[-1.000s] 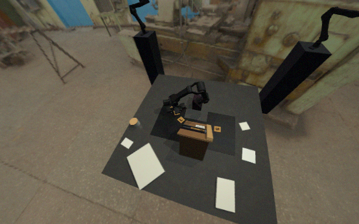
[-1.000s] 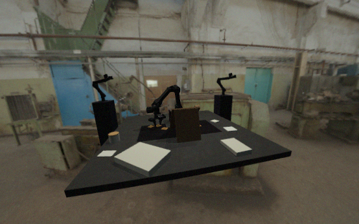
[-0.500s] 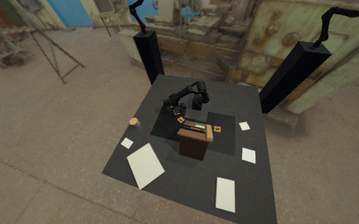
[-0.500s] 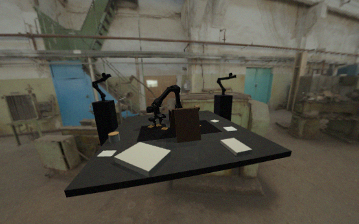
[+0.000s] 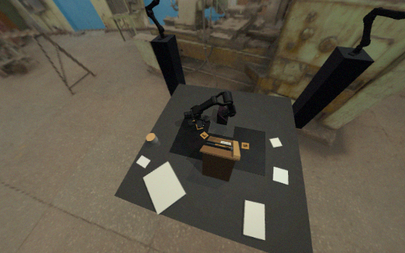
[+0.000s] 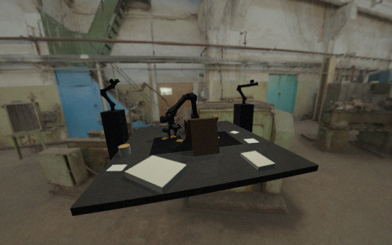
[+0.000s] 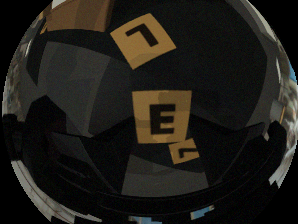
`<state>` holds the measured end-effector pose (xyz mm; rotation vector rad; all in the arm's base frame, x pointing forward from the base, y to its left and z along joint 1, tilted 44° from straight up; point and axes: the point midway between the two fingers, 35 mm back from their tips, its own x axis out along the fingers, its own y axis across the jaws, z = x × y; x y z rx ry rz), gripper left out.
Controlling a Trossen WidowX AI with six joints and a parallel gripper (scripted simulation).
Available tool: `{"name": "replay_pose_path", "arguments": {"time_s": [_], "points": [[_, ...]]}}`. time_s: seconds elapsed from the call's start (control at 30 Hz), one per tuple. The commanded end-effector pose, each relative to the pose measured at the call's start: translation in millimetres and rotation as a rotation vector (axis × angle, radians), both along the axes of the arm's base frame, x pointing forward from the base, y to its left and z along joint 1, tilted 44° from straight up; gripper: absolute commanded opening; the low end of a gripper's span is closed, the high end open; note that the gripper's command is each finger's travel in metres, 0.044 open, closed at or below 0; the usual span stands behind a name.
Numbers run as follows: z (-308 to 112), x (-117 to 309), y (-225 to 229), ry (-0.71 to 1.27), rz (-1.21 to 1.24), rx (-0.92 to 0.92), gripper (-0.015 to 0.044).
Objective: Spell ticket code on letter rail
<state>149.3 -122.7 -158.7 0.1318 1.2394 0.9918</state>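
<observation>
The E tile [image 7: 155, 125] [image 6: 173, 137] is gripped between the jaws of the gripper [image 5: 198, 123] [image 6: 170, 134] [image 7: 162, 119], low over the dark mat [image 5: 250, 137] [image 6: 230, 139] [image 7: 215, 65], apart from the board [image 5: 218, 166] [image 6: 205, 138] [image 7: 77, 15] it must reach.

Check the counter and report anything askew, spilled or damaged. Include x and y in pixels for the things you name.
The large white slab [image 5: 164, 187] [image 6: 156, 171] looks askew: it sits slanted, one corner at or very near the edge of the counter [image 5: 212, 219] [image 6: 102, 199], where a knock might tip it. I see no spill or obvious damage.

Ticket print [image 5: 225, 142] too small to read; right-hand spare arm [image 5: 391, 14] cut off by top view's edge.
</observation>
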Motion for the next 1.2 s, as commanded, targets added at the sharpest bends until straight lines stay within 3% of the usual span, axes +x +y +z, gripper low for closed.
{"name": "replay_pose_path", "arguments": {"time_s": [0.0,0.7,1.17], "points": [[2,1,-3,-0.004,0.005,-0.007,0.0000],[4,1,-4,0.000,-0.005,-0.002,0.0000],[20,75,-35,-0.058,-0.419,-0.066,0.0000]]}}
